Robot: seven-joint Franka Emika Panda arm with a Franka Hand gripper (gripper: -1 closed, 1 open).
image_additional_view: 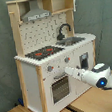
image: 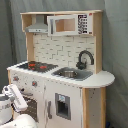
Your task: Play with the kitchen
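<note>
Kitchen: fills frame centre, both exterior views.
Gripper: at oven front, second exterior view; opening cannot be told.

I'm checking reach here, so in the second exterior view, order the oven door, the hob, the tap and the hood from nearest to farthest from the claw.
From the claw:
1. Oven door, just below it on the kitchen front.
2. Hob, above on the countertop.
3. Tap, higher, behind the sink.
4. Hood, at the top.
</note>
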